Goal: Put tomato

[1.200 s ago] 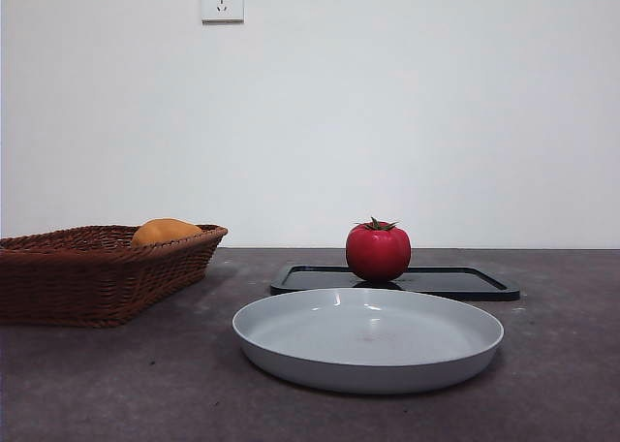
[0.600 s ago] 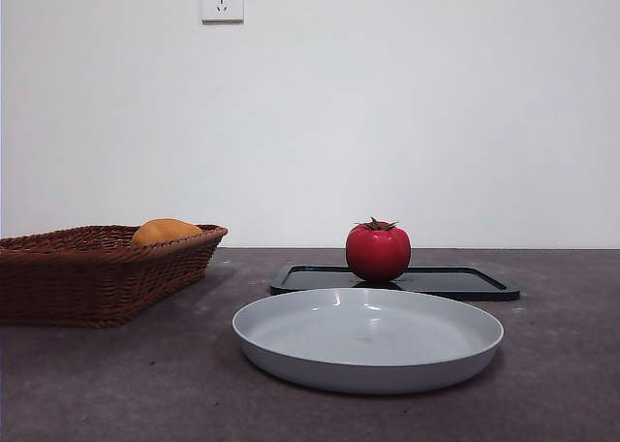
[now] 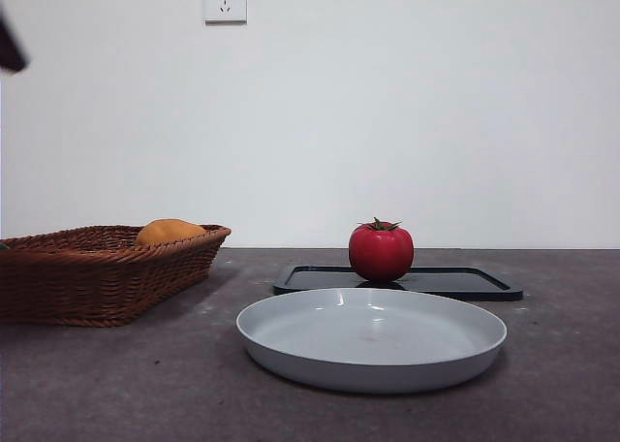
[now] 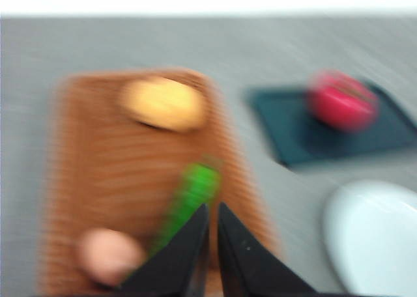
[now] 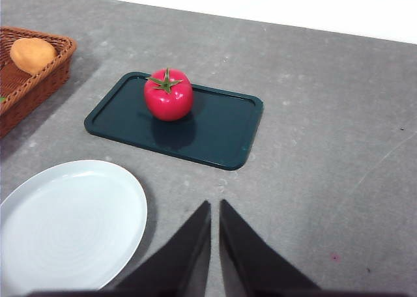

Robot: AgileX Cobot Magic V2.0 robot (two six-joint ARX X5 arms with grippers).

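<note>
Plain white wall with a socket (image 3: 225, 0) behind, grey speckled table (image 3: 116, 384) taking up everything else. On it, biggest first: wicker basket (image 3: 97, 272), white plate (image 3: 371, 337), dark tray (image 5: 176, 120), and the tomato (image 3: 381, 252) sitting on that tray, nothing touching it.

Left gripper (image 4: 212, 212) is hanging over the basket with its jaws pinched together, empty. Right gripper (image 5: 215, 209) is sitting well back from the tray, jaws likewise closed and holding nothing.

Risk, I'd guess: the tomato is round and glossy, so an off-centre pinch could squirt it off the tray.

The blurry left wrist view is showing a green thing (image 4: 189, 202) and a pinkish one (image 4: 107, 254) in the basket; the front view is only showing the orange fruit (image 3: 170, 232) and a sliver of the green thing.
</note>
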